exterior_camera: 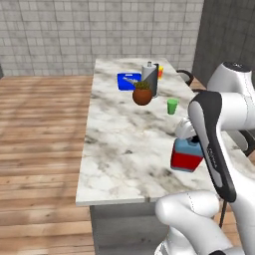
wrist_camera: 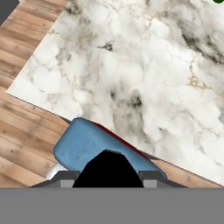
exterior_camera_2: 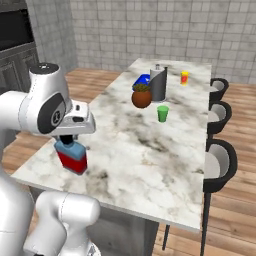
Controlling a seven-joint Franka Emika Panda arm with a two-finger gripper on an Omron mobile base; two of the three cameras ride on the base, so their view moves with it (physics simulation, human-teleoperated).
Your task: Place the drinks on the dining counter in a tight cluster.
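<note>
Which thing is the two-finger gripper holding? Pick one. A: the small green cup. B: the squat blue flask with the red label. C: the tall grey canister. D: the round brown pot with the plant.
B: the gripper is shut on the top of the squat blue flask with the red label near the marble counter's near edge, far from the other three.

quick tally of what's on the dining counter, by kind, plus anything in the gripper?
Bottles: 1, blue flask held in the gripper
Cups: 2, green cup, orange cup
Potted plants: 1, brown pot
Grey canisters: 1, grey canister
Blue trays: 1, blue tray
Total: 6
</note>
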